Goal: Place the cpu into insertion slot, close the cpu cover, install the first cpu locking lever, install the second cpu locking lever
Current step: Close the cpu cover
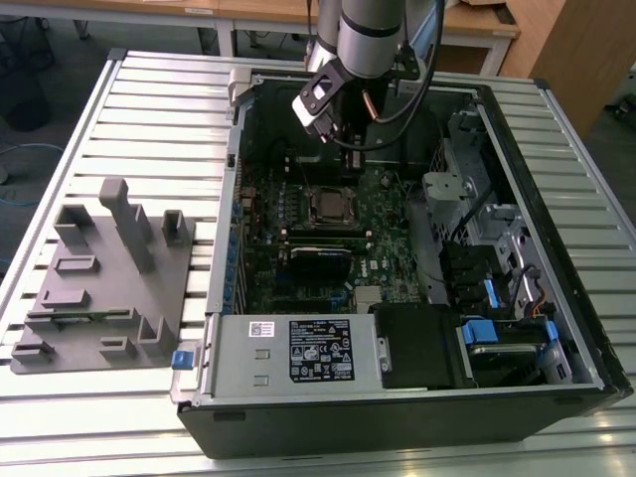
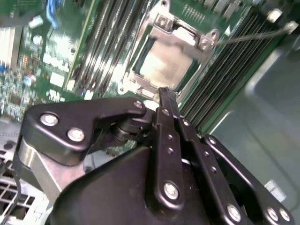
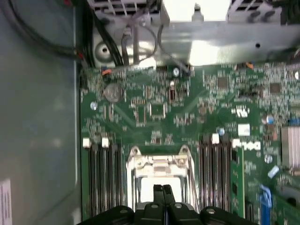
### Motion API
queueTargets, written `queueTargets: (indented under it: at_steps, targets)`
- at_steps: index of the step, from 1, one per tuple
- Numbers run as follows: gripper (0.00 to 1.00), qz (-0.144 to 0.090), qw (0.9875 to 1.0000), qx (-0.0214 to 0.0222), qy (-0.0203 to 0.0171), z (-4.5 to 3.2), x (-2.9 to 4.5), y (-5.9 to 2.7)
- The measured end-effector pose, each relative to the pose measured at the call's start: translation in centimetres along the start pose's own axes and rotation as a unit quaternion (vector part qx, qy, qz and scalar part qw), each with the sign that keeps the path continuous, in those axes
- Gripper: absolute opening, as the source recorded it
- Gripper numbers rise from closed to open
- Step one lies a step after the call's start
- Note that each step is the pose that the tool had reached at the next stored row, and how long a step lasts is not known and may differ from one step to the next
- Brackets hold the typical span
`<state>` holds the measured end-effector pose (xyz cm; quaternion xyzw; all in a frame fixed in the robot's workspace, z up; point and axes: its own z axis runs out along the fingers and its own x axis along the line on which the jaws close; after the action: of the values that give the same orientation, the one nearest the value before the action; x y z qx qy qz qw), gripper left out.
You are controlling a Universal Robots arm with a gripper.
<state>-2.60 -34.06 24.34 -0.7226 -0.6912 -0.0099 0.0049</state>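
- Where the two black fingers [image 2: 166, 103] meet, we see them pressed together with nothing between them; the gripper [image 3: 162, 188] hangs just above the socket in both wrist views.
- Just beyond the fingertips lies the cpu [image 2: 164, 68], flat in the insertion slot [image 1: 331, 206]; the cpu cover [image 2: 180, 35] frames it, lying down over its edges.
- Past the cover's far corner, a thin silvery rod [image 2: 253, 35] slants away from the fingers.
- On either side of the fingers run long black memory slots [image 3: 101, 178]; the green circuit board [image 3: 187, 112] spreads beyond.
- Farther out, the arm [image 1: 373, 35] reaches down into the open computer case [image 1: 214, 298] on the slatted table [image 1: 149, 99].
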Motion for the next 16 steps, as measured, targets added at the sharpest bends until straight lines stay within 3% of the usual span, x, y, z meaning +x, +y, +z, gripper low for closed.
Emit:
queueTargets:
  at_steps: [7,13,16]
  targets:
    - [0.1,0.0,1.0,-0.0015,0.0001,0.05,-0.08,-1.76]
    - [0.1,-0.003,1.0,-0.0014,0.0,0.04,-0.08,-1.84]
    - [0.1,-0.029,0.9996,-0.0008,0.0002,0.06,-0.09,-1.85]
